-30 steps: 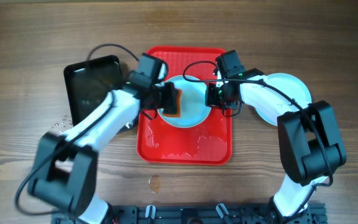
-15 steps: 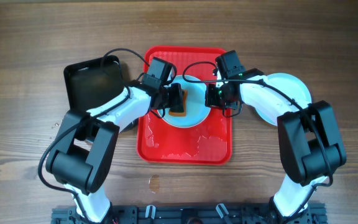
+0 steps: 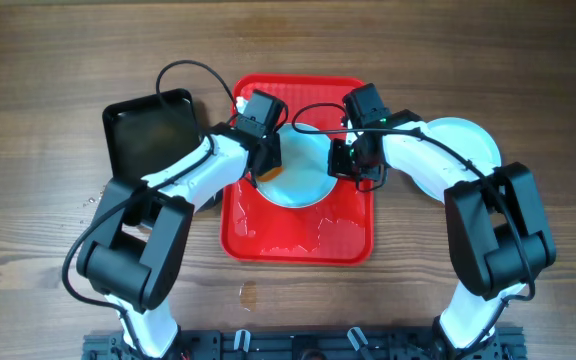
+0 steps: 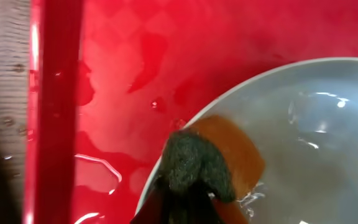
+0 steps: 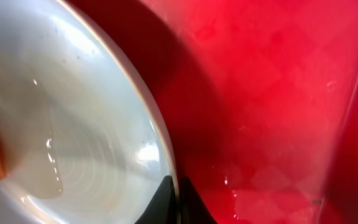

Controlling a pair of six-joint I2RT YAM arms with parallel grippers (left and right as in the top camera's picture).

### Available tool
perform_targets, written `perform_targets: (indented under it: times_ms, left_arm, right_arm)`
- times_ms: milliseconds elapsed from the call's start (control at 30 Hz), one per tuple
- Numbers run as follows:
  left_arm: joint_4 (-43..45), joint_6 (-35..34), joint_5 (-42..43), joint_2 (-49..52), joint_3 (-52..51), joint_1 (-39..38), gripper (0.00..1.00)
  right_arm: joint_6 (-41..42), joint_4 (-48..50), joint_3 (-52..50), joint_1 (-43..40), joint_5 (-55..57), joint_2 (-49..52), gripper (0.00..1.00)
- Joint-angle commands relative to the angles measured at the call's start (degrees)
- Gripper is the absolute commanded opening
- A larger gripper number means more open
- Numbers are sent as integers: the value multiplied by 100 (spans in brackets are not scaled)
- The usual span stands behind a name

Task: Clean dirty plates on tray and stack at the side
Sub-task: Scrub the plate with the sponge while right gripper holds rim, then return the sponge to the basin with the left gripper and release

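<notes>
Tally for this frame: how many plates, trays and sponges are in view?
Plates: 2 (centre plate; side plate, possibly a stack)
Trays: 2 (red tray; black tray)
Sponges: 1 (sponge)
Total: 5

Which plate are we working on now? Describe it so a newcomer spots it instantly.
Find the red tray in the middle of the wooden table. On its upper half lies one wet pale plate. Unlike the second plate, which sits on the bare table to the right, it is on the tray with an orange sponge pressed on its left rim.
</notes>
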Motion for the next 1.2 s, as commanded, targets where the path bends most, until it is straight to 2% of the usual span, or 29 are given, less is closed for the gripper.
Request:
perform_targets:
  times_ms: [0, 300, 467, 600, 900, 1033, 1067, 1167]
  left_arm:
    - [-413, 122, -1414, 254, 339, 140, 4]
    - [-1471, 79, -1554, 208, 1480, 166, 4]
    - [-1725, -46, -1460, 20, 1657, 319, 4]
    - [-1998, -46, -1075, -334, 1657, 494, 4]
    - [-3300, 68, -750, -1137, 1639, 1611, 4]
    - [-2983, 479, 107, -1113, 1241, 2223, 4]
    - [-2592, 588, 474, -1084, 909, 2433, 4]
    - [-1814, 590, 654, -997, 269, 2653, 4]
  right_arm:
    - [330, -291, -81, -50, 848, 87, 4]
    - [415, -466, -81, -55, 1167, 87, 4]
    - [407, -507, -81, -55, 1185, 87, 4]
    - [398, -507, -81, -55, 1187, 87, 4]
    - [133, -463, -81, -55, 1185, 87, 4]
    - [-240, -356, -81, -55, 1178, 87, 4]
    - [-328, -350, -81, -55, 1172, 87, 4]
    - [-367, -350, -81, -55, 1158, 87, 4]
